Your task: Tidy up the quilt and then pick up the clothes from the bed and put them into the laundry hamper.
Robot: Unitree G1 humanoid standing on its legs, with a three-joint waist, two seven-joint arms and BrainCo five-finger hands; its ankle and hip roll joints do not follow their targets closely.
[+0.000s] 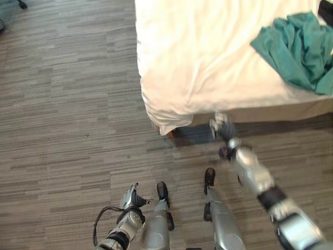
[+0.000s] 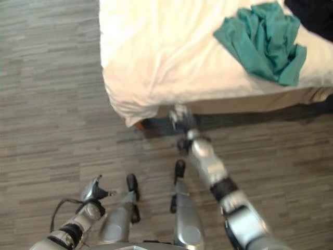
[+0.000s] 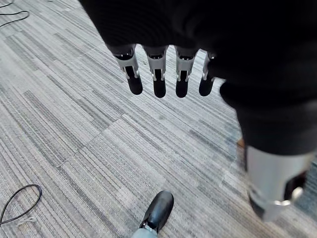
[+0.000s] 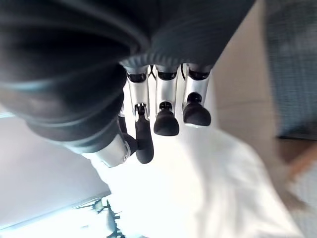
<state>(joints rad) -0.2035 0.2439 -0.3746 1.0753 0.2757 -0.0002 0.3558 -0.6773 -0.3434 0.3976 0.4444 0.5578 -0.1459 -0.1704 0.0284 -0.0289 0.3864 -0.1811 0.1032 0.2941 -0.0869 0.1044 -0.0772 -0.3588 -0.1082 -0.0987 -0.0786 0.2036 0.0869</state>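
A white quilt (image 1: 208, 57) covers the bed, and its corner (image 1: 162, 124) hangs over the near left end. On the right side of the quilt lies a crumpled teal garment (image 1: 299, 49), also seen in the right eye view (image 2: 263, 39). My right hand (image 1: 221, 126) is raised just below the quilt's front edge and touches nothing; its fingers (image 4: 166, 106) are relaxed, with the white quilt (image 4: 213, 193) beyond them. Beside my left leg, my left hand (image 1: 132, 198) hangs with nothing in it, its fingers (image 3: 158, 74) straight.
Grey striped carpet (image 1: 67, 120) spreads to the left of and in front of the bed. The beige bed base (image 1: 270, 112) runs under the quilt's edge, with a wooden leg (image 1: 170, 134) at the corner. Something dark (image 2: 312, 13) lies on the bed beyond the teal garment.
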